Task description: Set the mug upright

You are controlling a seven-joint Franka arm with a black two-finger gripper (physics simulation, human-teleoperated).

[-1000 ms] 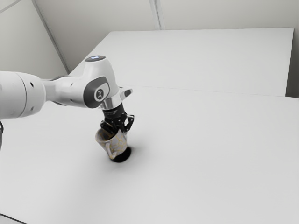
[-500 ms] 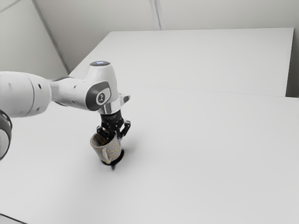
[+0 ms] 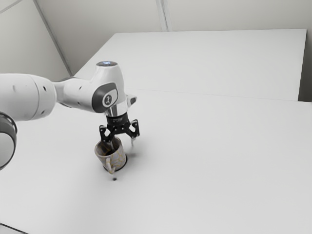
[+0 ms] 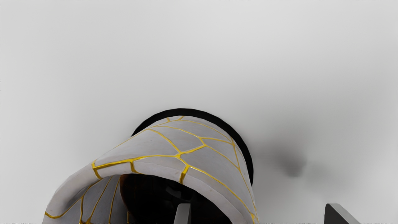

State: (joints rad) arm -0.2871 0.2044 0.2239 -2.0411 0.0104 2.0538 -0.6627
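Bright, diffuse light; a soft grey shadow [image 4: 292, 165] on the table [image 4: 217, 62] beside the mug [image 4: 174, 140].

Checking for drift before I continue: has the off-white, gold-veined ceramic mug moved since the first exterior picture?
Yes. The mug has shifted toward the exterior view's left, farther from the narrow grey wall seam.
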